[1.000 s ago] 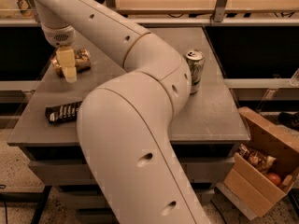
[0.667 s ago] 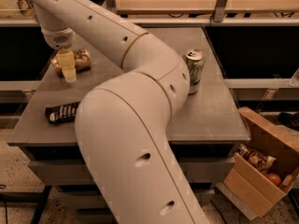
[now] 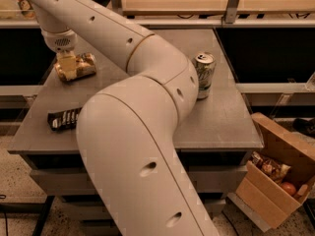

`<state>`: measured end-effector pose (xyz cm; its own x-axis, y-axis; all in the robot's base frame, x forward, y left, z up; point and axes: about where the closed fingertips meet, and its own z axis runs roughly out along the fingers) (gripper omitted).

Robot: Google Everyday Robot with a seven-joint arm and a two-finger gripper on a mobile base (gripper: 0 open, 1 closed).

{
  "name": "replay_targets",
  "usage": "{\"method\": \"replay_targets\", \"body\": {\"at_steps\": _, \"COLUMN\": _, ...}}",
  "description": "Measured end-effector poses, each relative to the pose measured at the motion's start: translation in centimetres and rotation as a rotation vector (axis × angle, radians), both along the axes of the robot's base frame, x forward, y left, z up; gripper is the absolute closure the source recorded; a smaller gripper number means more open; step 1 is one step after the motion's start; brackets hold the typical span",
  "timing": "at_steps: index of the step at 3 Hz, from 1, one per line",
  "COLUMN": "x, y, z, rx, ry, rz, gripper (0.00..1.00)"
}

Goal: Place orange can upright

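Observation:
The orange can [image 3: 86,65] lies on its side at the far left of the grey table [image 3: 216,117]. It is orange-gold with shiny pale markings. My gripper [image 3: 68,69] hangs from the wrist straight down onto the can's left end and covers that end. The big pale arm sweeps across the middle of the view and hides part of the table.
A white-and-green can [image 3: 204,74] stands upright at the right of the table. A flat dark snack bar wrapper [image 3: 63,119] lies near the front left edge. An open cardboard box [image 3: 275,181] with items sits on the floor at the right. Shelving runs behind the table.

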<state>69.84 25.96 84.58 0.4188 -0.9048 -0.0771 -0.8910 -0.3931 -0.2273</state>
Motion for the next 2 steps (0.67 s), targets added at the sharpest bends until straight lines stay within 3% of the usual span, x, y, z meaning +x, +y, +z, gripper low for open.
{"method": "replay_targets", "body": {"at_steps": 2, "x": -0.46, "y": 0.34, "z": -0.08, "rx": 0.012, "ry": 0.005, "rz": 0.015, "gripper": 0.54}}
